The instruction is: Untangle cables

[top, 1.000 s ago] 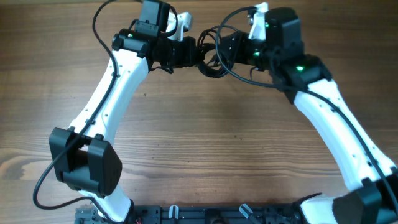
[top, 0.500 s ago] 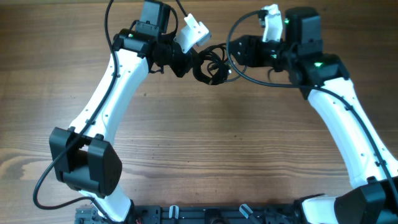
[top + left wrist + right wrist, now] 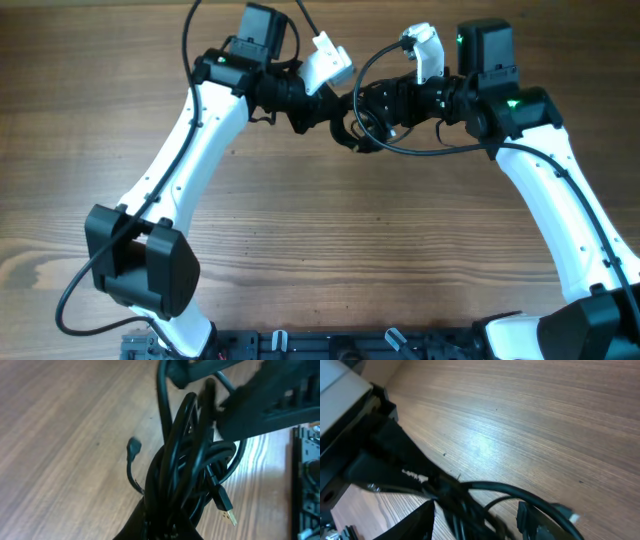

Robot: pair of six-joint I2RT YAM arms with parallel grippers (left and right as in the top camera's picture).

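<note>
**Item:** three thin black cords with small plug ends (image 3: 352, 124), knotted in one bundle.

**Location:** the bundle is hanging, apparently lifted, over the brown wooden tabletop (image 3: 320, 240) toward its 12 o'clock edge, between the two arms. In the left wrist view a gold-tipped flat plug (image 3: 229, 516) is dangling at the bundle's 5 o'clock. A small dark plug (image 3: 133, 448) is sticking out at 9 o'clock.

**Holders:**
- The left jaws, on the white-and-black left arm (image 3: 190, 140), are sitting at the bundle's 9 o'clock. They are pressing together on the cords and carrying the whole knot.
- The right jaws, on the matching right arm (image 3: 540, 170), are lying against the bundle at 3 o'clock. They are standing apart, not pinching a strand.

**Hazards (judged):**
- If the right jaws close on several strands at once, pulling toward 3 o'clock is likely to be tightening the knot rather than opening it.
- If they close on none, they are likely to be sliding off and leaving the bundle as it is.
- A hard pull against the left grip could be straining a plug or dragging the bundle out of the left jaws onto the tabletop.

**Changes:**
- Half a second ago the right jaws were standing off toward 2 o'clock, apart from the bundle. Now they are back in against it.
- The bundle and the left jaws are sitting slightly further toward 6 o'clock than a second ago.
</note>
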